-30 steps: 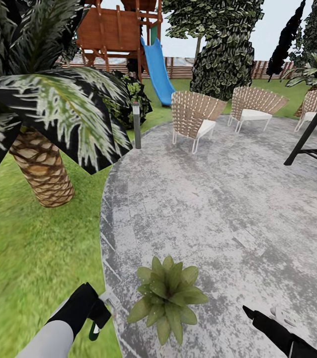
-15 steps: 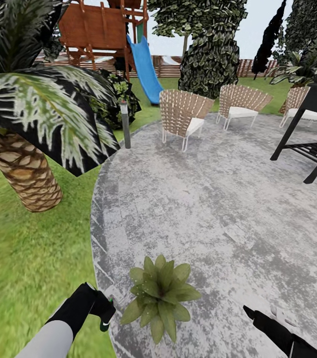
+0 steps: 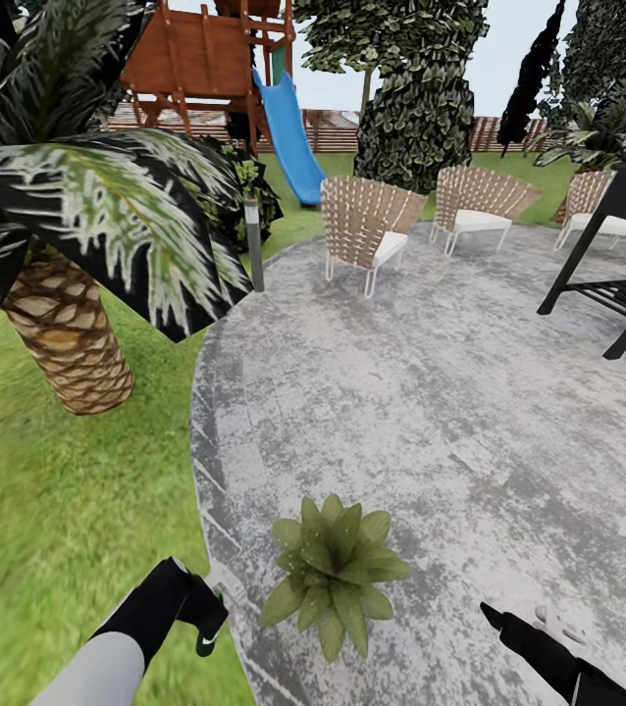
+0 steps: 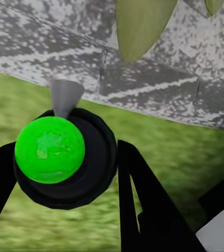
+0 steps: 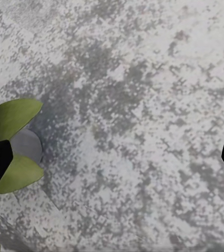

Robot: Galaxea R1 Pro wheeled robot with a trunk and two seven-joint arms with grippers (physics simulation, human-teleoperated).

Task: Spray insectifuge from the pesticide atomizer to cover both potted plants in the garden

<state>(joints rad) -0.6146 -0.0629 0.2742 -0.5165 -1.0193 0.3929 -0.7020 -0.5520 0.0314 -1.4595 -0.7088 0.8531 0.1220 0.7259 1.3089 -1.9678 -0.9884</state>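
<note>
One potted plant (image 3: 333,574), a low rosette of dull-green leaves, sits on the grey paved patch (image 3: 431,412) near its lawn edge. My left gripper (image 3: 200,610) hangs just left of it, over the border of grass and paving, shut on the pesticide atomizer (image 3: 223,591). In the left wrist view the atomizer (image 4: 50,149) shows as a green cap in a black ring, its grey nozzle aimed at the paving, with a plant leaf (image 4: 141,23) just beyond. My right gripper (image 3: 539,623) hovers open to the plant's right. Its wrist view, between the fingers (image 5: 112,157), shows bare paving and plant leaves (image 5: 12,119).
A big palm (image 3: 68,343) stands on the lawn (image 3: 58,510) at the left, its fronds overhanging. Woven chairs (image 3: 372,230), a lamp post (image 3: 254,245) and a black frame (image 3: 617,294) ring the far side of the paving. A play tower with a blue slide (image 3: 288,137) stands behind.
The whole view swung a little sideways and partly back, so the camera moved. My left wrist turned slightly with the atomizer in it. The right arm looks unchanged.
</note>
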